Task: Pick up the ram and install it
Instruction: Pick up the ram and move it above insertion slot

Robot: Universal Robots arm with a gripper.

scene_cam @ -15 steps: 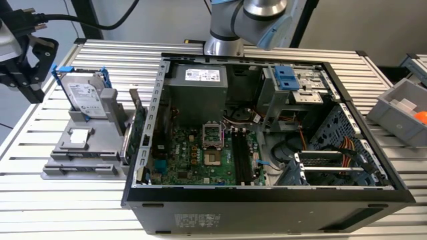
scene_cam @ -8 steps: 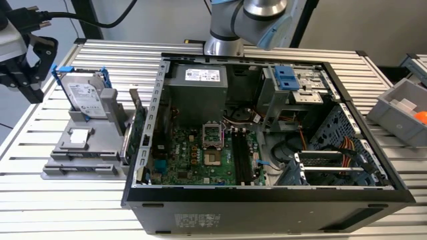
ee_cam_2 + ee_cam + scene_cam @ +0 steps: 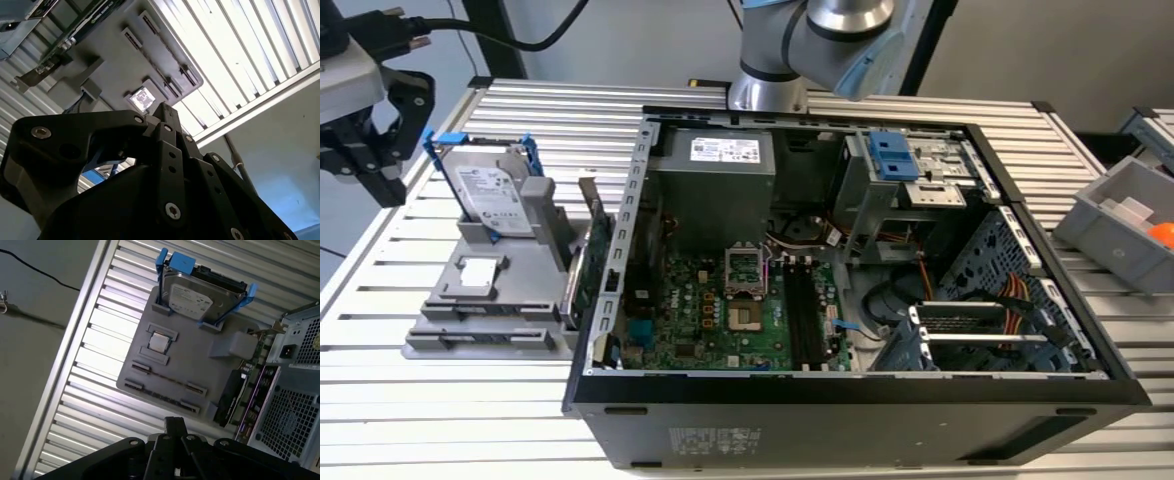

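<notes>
The ram [image 3: 167, 378], as far as I can judge, is the thin dark strip sitting edge-up in a long slot of the gray holder [image 3: 200, 360], on the holder's side away from the hard drive [image 3: 205, 295]. It is too slim for me to be sure. Its long axis is running along that side of the holder, with one end pointing toward the green card [image 3: 231, 399].

The gripper [image 3: 175, 419] is hanging high above the holder, roughly over the ram's side of it. Its fingers [image 3: 176, 429] are drawn together with nothing showing between them. In the exterior view it only appears to be off the holder's side away from the computer case [image 3: 854, 410], because it is high up.

The room above the strip is looking open. A second, parallel slot is lying just beside it on the holder, and the card is standing near one end, so that end is looking the tighter one. The hard drive is standing well apart.
</notes>
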